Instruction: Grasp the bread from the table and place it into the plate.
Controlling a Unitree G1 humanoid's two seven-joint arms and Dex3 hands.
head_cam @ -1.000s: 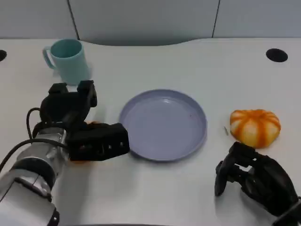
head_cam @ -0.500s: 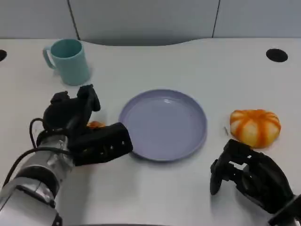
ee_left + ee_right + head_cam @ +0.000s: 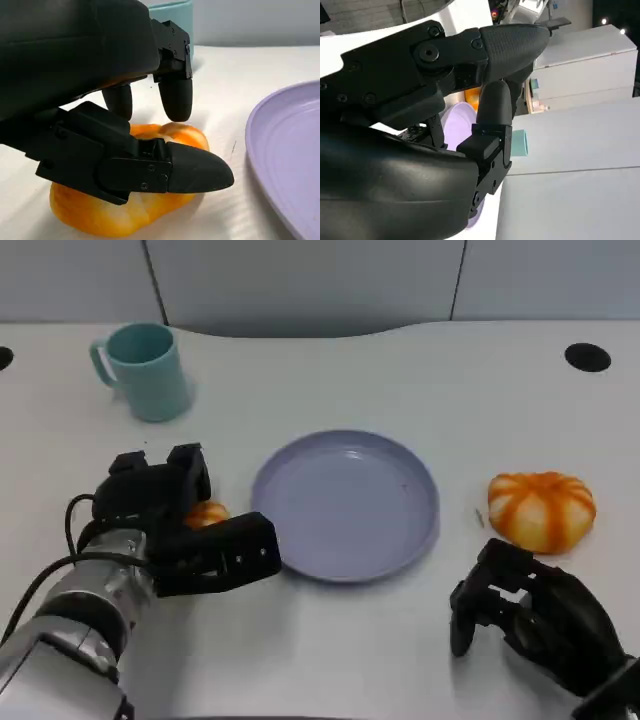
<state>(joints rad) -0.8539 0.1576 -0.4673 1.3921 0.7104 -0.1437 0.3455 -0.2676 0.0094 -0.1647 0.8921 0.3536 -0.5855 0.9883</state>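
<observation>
A small orange-yellow bread [image 3: 207, 513] lies on the white table just left of the lavender plate [image 3: 345, 505]. My left hand [image 3: 170, 520] is lowered around it. In the left wrist view the thumb [image 3: 190, 172] reaches across the front of the bread [image 3: 100, 215] and the other fingers [image 3: 175, 100] hang just over its top, not closed on it. The bread rests on the table, with the plate's rim [image 3: 290, 150] close beside it. My right hand [image 3: 530, 615] rests near the front right edge, holding nothing.
A round orange-and-white striped bun [image 3: 542, 510] sits right of the plate, just beyond my right hand. A teal mug [image 3: 148, 370] stands at the back left. Black holes in the tabletop mark the far right [image 3: 588, 357] and far left corners.
My left hand has drawn back toward me and settled lower around the bread, which now shows more beside the fingers. My right hand stayed in place.
</observation>
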